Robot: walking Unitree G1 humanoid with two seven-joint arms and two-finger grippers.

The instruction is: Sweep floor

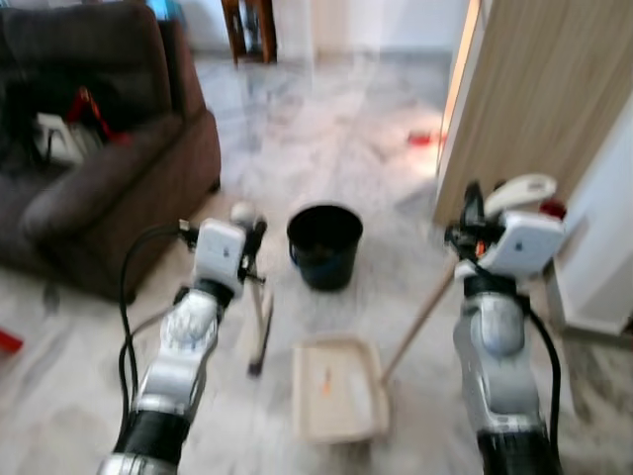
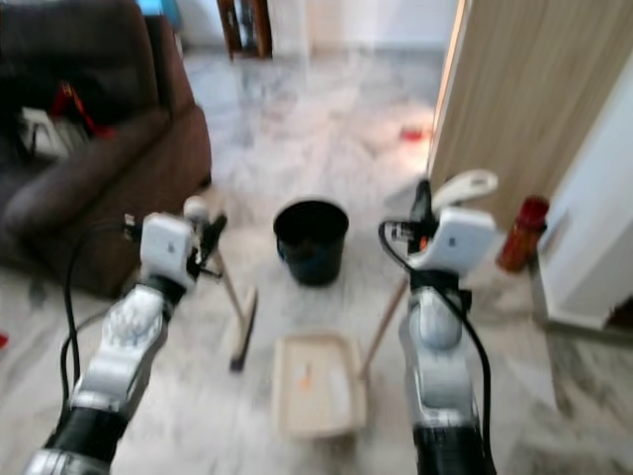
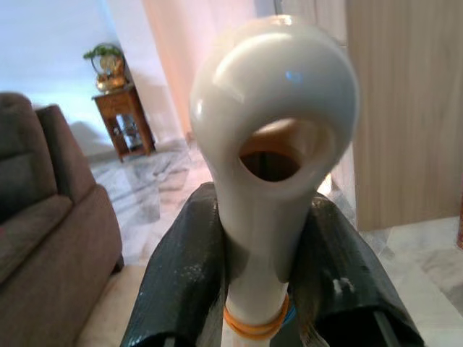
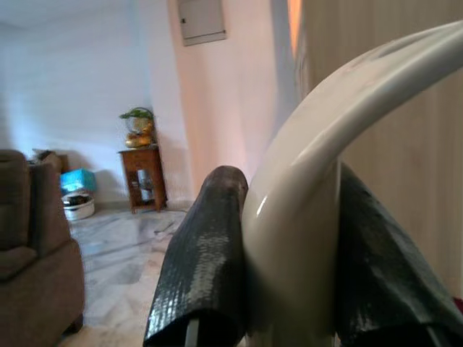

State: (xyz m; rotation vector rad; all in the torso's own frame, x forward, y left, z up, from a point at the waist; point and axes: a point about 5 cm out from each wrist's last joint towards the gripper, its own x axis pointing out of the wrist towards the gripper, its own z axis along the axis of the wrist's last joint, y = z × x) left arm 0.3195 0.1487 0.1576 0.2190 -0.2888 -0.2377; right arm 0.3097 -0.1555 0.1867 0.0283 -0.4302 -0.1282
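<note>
My left gripper is shut on the white, holed top of a broom handle, with a black finger on each side of it. The broom's dark head rests on the marble floor below it. To the right, my right gripper is shut on the cream curved grip of a long-handled dustpan. The dustpan's beige tray lies flat on the floor between my arms, with a small orange scrap in it.
A black bucket stands just beyond the dustpan. To the left is a brown sofa, to the right a wooden door panel and a red bottle by the wall. Open marble floor runs ahead to a wooden side table.
</note>
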